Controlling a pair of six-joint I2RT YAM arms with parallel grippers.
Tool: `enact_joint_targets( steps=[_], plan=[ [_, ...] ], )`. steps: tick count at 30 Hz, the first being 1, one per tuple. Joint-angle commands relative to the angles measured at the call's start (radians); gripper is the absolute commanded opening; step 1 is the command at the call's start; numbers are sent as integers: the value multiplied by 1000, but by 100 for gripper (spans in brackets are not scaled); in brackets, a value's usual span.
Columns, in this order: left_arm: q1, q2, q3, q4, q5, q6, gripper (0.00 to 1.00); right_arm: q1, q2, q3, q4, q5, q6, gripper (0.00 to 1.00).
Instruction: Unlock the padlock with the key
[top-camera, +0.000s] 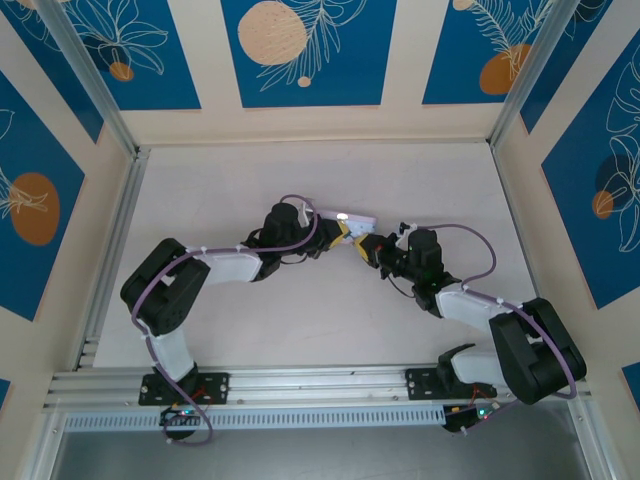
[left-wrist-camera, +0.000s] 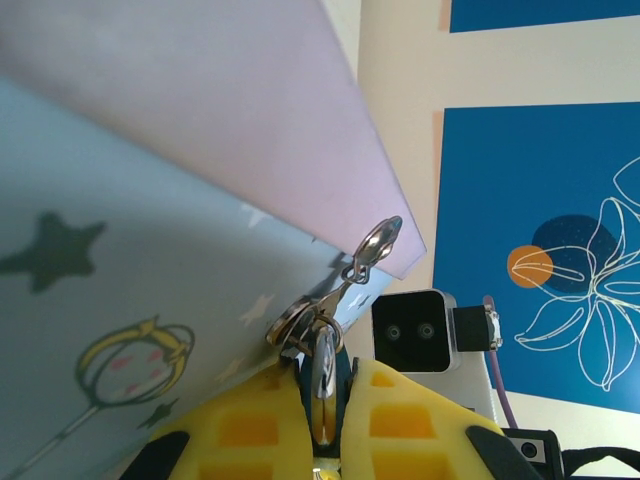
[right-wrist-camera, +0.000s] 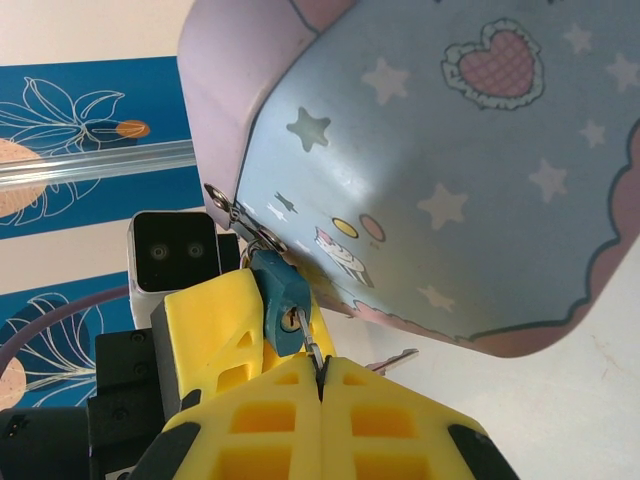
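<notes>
Two grippers meeting at one corner of a tin box (right-wrist-camera: 450, 180).

(a) The right gripper (right-wrist-camera: 320, 372) is clenched, its yellow fingers pressed together on the key (right-wrist-camera: 308, 340). The key is a thin sliver that emerges from the seam between the jaws. It runs up and to the left from their tips, and its far end meets the keyhole of the padlock (right-wrist-camera: 278, 295).

(b) The padlock, with its blue body, hangs just above and left of the right jaws' tips, against the lower left corner of the box. Its left side is covered by a yellow finger of the left gripper (left-wrist-camera: 325, 372).

(c) In the left wrist view the left jaws are clamped on the padlock. It is seen edge-on as a grey metal strip between the two pads. Directly above their tips a cluster of metal rings leads up to a latch loop (left-wrist-camera: 375, 245) on the box edge. How far the key has entered cannot be told.

(d) In the overhead view both grippers converge just below the box, above the table (top-camera: 200, 190).
</notes>
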Motion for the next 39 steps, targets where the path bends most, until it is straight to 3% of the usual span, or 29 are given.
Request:
enact_joint_targets(
  steps=[1,16,28,39],
  plan=[
    [9,-34,4,43,17,-1,0,-3,-18,-8,14,13,-4,0],
    [7,-30,2,47,20,-3,0,10,33,39,55,8,16,0],
    [-2,-16,-3,90,17,-41,0,13,128,12,265,-16,106,0],
    [-6,-5,-1,88,7,-48,0,27,125,8,261,-31,106,0]
  ],
)
